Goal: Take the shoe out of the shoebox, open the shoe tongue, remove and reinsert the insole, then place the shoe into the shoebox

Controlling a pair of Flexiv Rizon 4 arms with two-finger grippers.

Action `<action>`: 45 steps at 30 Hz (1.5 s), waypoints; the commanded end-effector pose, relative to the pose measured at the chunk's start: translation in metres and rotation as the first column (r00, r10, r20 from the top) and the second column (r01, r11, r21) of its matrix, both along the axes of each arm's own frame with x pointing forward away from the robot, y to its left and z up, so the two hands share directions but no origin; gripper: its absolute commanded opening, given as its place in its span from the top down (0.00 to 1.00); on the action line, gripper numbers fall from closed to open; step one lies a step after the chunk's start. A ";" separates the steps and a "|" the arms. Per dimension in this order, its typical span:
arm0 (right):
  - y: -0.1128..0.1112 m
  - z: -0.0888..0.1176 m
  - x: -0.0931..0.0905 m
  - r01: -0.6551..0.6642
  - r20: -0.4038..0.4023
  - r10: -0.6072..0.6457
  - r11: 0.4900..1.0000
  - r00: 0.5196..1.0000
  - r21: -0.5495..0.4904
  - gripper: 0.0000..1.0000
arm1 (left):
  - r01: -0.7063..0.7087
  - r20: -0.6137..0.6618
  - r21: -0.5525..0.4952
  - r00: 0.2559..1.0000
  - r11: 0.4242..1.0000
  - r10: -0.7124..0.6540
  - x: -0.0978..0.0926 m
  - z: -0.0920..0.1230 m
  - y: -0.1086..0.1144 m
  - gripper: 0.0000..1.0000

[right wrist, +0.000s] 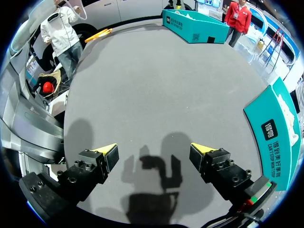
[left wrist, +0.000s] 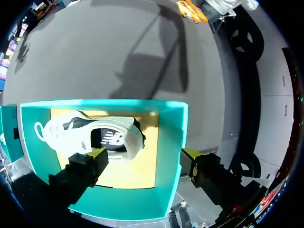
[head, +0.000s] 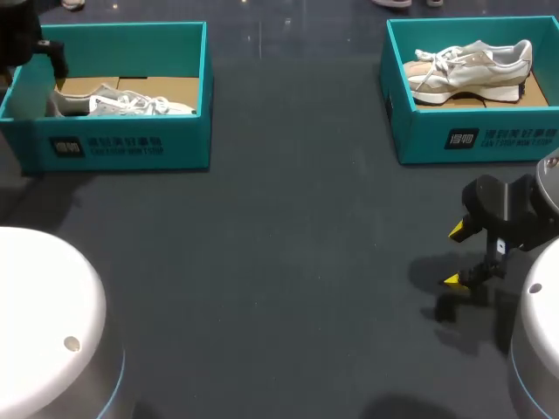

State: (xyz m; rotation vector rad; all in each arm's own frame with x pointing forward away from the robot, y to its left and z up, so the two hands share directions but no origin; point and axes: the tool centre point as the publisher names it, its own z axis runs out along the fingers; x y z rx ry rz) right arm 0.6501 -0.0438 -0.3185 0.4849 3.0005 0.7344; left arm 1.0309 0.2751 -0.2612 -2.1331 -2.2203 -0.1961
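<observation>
There are two teal shoeboxes on the dark table (head: 279,262), and each holds one shoe, so two shoes in all. The left shoebox (head: 113,144) stands at the far left. A white shoe (head: 127,104) lies on its cardboard floor (head: 166,87) along the near wall, toe to the right. The right shoebox (head: 476,140) stands at the far right. A beige shoe (head: 472,65) with a pale sole lies in it, toe to the left.

Two arms are in view. The left arm (head: 31,39) comes in at the far left corner, above the left end of its box. In its wrist view the left gripper (left wrist: 145,154) hangs over that box (left wrist: 171,137) with its yellow-tipped fingers (left wrist: 88,166) spread wide. One finger is inside, just beside the heel of the white shoe (left wrist: 85,133), and the other is outside the end wall. Neither finger touches the shoe.

The right arm (head: 524,209) enters at the right, well nearer than the right shoebox (right wrist: 278,128). The right gripper (head: 454,255) points left over bare table. Its fingers (right wrist: 97,164) are spread apart around nothing, as its own view (right wrist: 154,152) shows.
</observation>
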 end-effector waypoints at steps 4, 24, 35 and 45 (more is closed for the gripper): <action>0.000 0.001 -0.002 0.002 0.002 -0.002 1.000 1.000 -0.003 0.00 | 0.013 0.010 0.008 1.000 1.000 -0.013 -0.030 0.043 0.008 0.00; 0.000 0.001 -0.002 0.002 0.002 -0.002 1.000 1.000 -0.003 0.00 | 0.050 0.000 -0.022 0.999 0.998 -0.050 -0.071 0.101 0.018 0.00; -0.026 0.041 0.033 0.146 -0.078 -0.152 0.986 0.985 -0.077 0.00 | 0.050 0.000 -0.022 0.999 0.998 -0.050 -0.071 0.101 0.018 0.00; -0.059 0.083 0.085 0.235 -0.057 -0.245 0.962 0.968 -0.141 0.00 | 0.050 0.000 -0.022 0.999 0.998 -0.050 -0.071 0.101 0.018 0.00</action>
